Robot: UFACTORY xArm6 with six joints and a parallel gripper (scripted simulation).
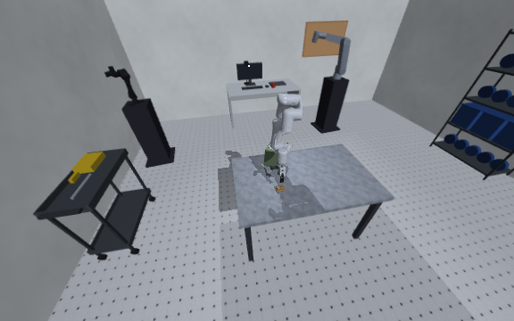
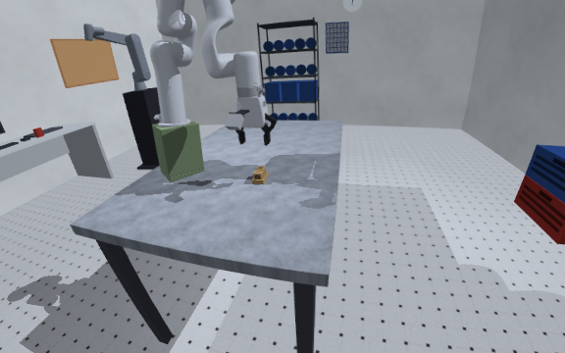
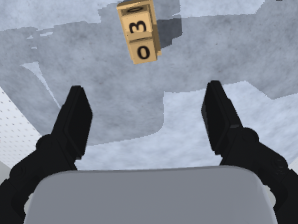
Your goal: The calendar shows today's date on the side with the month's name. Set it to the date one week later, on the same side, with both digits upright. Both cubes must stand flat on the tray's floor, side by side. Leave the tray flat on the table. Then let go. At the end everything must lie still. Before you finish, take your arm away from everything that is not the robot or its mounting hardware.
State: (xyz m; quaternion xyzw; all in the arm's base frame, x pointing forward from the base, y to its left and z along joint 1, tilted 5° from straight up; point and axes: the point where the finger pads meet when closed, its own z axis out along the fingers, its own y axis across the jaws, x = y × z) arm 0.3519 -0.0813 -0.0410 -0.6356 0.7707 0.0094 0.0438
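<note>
The small tan wooden calendar (image 3: 140, 30) stands on the grey table; it also shows in the top view (image 1: 279, 188) and in the exterior view (image 2: 260, 175). In the wrist view its two cubes sit side by side in the tray, with top faces showing 3 and 0. The month-name side cannot be read. My gripper (image 3: 146, 97) is open and empty. It hangs above the table, apart from the calendar, a short way behind it in the exterior view (image 2: 253, 138) and just above it in the top view (image 1: 281, 177).
A green block (image 2: 179, 150) under the arm's base stands on the table left of the calendar. The table's edges lie well away from the calendar. A cart (image 1: 88, 198), a desk (image 1: 261, 91) and shelves (image 1: 498, 107) stand off the table.
</note>
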